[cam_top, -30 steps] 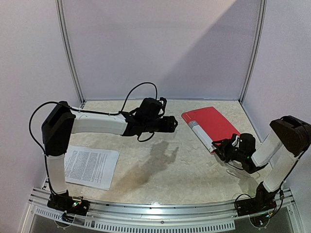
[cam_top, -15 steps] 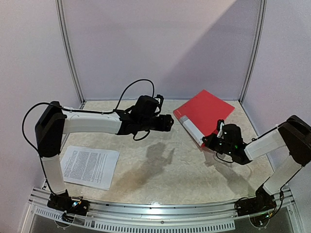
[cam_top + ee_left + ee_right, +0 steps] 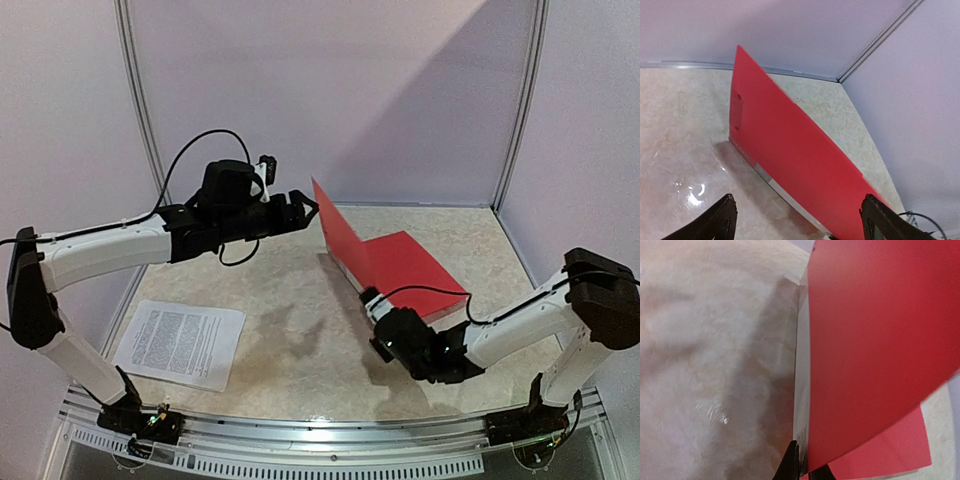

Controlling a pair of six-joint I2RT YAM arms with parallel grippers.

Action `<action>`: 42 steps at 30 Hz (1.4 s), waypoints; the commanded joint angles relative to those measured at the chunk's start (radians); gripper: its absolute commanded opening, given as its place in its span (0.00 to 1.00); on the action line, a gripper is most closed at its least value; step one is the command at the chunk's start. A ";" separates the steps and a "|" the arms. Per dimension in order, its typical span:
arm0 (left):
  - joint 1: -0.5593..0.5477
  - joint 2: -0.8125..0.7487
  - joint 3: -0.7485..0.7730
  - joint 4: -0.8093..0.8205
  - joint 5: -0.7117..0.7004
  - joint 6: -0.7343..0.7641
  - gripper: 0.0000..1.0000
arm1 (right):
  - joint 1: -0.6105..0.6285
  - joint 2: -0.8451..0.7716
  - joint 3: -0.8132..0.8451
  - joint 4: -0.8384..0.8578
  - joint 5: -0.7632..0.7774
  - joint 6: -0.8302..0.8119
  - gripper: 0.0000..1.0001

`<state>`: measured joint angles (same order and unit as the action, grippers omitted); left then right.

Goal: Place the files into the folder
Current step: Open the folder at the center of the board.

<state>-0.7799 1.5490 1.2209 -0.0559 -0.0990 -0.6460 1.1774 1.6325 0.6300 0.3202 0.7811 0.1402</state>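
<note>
folder (image 3: 405,262) sits right of centre on the counter (image 3: 290,330), half open: back half flat, front cover (image 3: 335,230) standing steeply up off the spine, white strip (image 3: 801,365) showing along the hinge. right gripper (image 3: 802,467) is low at the near end of the spine, pinched tight on the cover's bottom edge; right wrist view shows the red sheet caught between its fingers. left gripper (image 3: 303,207) hovers just beside the cover's top corner, spread wide, holding nothing; left wrist view looks at the cover's face between the fingers, and I can't tell if there's contact. files (image 3: 180,343) lie flat at the near left of the counter, well apart from the folder, neither arm on them. progress call: folder partly opened, no sheet inside, so the main job isn't started. left to do, my guess: get the cover fully open or held back, fetch the files, lay them on the back half, close. risk: cover is thin and gripped at one edge only, likely to flop shut if let go. inside clips not visible from here
</note>
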 commanded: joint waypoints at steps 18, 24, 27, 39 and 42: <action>0.093 0.009 -0.228 -0.068 0.119 -0.255 0.68 | 0.214 0.253 0.114 -0.045 0.192 -0.354 0.29; 0.102 0.039 -0.246 -0.019 0.158 -0.189 0.27 | 0.212 0.090 0.057 -0.163 -0.053 -0.317 0.43; 0.101 0.053 -0.247 -0.007 0.189 -0.157 0.11 | 0.194 -0.054 0.022 -0.232 -0.202 -0.297 0.49; 0.099 0.038 -0.244 -0.015 0.242 -0.062 0.00 | -0.126 -0.489 -0.032 -0.287 -0.590 -0.023 0.55; 0.099 0.029 -0.242 -0.019 0.258 -0.061 0.00 | -0.187 -0.478 -0.024 -0.316 -0.497 0.020 0.53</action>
<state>-0.6861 1.5940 0.9806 -0.0696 0.1223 -0.7517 1.0542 1.1454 0.6189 0.0601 0.2436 0.0521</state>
